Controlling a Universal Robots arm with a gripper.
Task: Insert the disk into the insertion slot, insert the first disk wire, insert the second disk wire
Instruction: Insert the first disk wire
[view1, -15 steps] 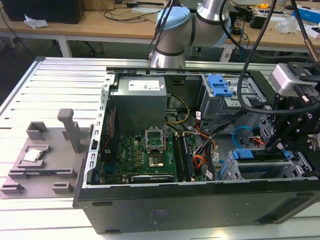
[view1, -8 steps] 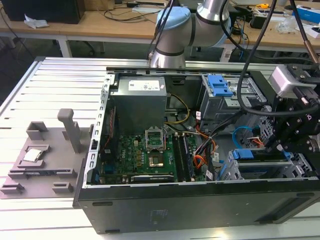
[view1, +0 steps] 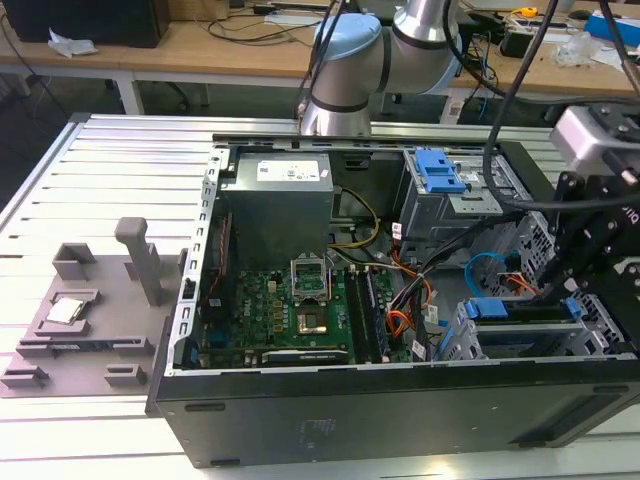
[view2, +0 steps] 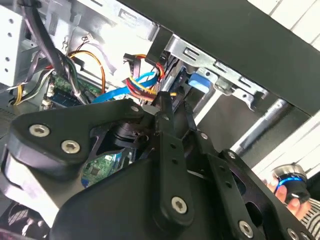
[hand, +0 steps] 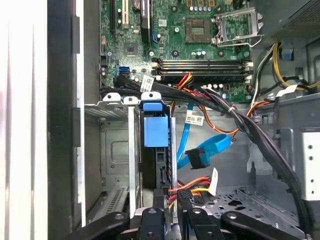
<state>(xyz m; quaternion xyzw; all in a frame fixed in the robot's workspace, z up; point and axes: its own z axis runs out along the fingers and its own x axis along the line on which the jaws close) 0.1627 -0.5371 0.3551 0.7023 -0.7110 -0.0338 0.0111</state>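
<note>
In the exterior view an open computer case (view1: 300, 420) is seen mid-frame, with the motherboard (view1: 275, 320) at lower centre and a taller cage (view1: 445, 195) at upper right. The disk (view1: 520, 310) is seated in the insertion slot (view1: 470, 345) at lower right. In the first wrist view a blue cable (hand: 205, 151) and red-and-yellow wires (hand: 189, 186) are seen just beside the disk, and a black cable bundle (hand: 260, 142) is laid across nearby. The gripper (hand: 170, 212) is held right at these wires. It is part open.
</note>
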